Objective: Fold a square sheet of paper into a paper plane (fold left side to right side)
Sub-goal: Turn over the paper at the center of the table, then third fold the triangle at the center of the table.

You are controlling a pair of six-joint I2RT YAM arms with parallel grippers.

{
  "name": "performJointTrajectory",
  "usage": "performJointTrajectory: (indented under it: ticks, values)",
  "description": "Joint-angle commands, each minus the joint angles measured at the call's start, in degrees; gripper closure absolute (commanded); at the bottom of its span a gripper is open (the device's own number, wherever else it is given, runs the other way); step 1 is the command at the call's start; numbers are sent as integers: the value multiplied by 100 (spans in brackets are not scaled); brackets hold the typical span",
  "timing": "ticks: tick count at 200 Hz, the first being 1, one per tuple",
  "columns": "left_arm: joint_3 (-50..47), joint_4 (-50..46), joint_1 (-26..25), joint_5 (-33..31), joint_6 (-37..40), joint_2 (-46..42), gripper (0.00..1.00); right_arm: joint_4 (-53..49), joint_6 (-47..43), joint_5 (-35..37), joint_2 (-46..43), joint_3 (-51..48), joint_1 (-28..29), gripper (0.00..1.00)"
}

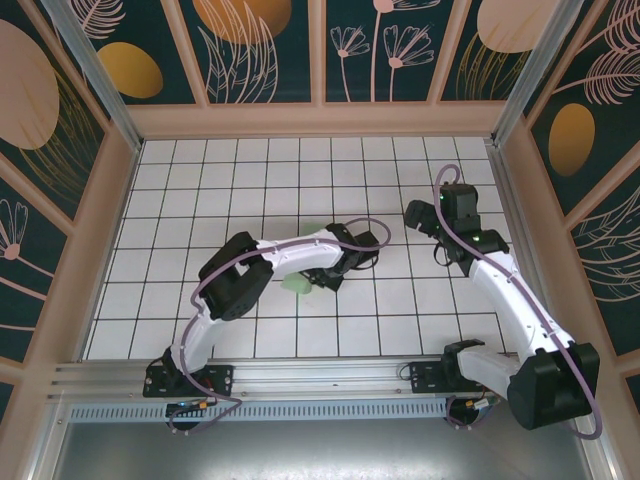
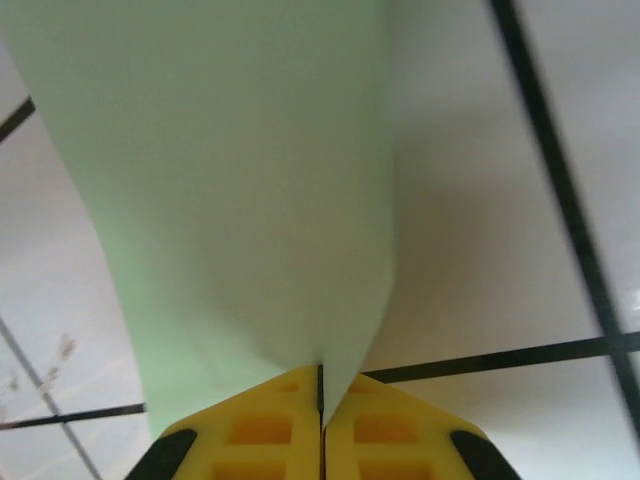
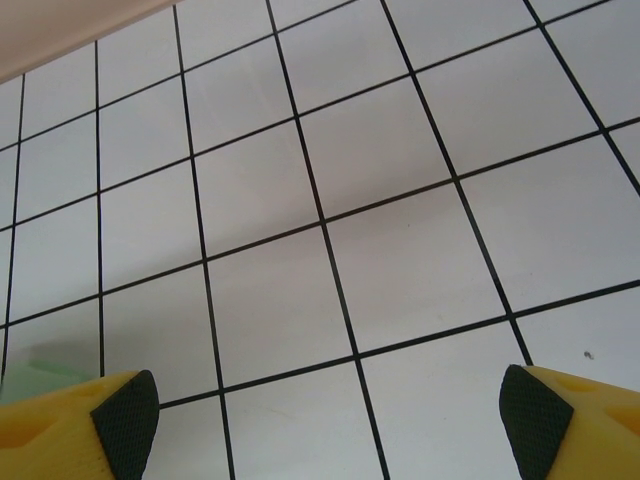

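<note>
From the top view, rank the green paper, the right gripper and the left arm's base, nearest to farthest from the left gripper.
1. Green paper: mid-table, pinched in the shut jaws of the left gripper.
2. Right gripper: off to the right and a little farther back, jaws open over bare tiles.
3. Left arm's base: at the near edge, left side.

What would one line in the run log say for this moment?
left end effector: shut on green paper | right end effector: open over tiled table, empty | green paper: bowed, not flat
</note>
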Motion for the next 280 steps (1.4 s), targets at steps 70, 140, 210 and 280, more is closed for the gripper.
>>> performJointTrajectory:
  ticks: [70, 140, 210, 280]
  values:
    - [635, 734, 501, 1346, 915, -94, 56, 256, 306, -839, -64, -610, -38, 9]
    - [-1283, 3254, 1472, 3106, 873, -2093, 46, 1129, 580, -1660, 852, -586, 362, 12]
    - [-4476, 6273, 2991, 4351, -181, -3733, 43, 2612, 874, -2503, 2901, 391, 1292, 30]
    - [-4984, 6663, 3085, 4485, -315, -3511, 42, 2820, 830, -2880, 4611, 1527, 1445, 31]
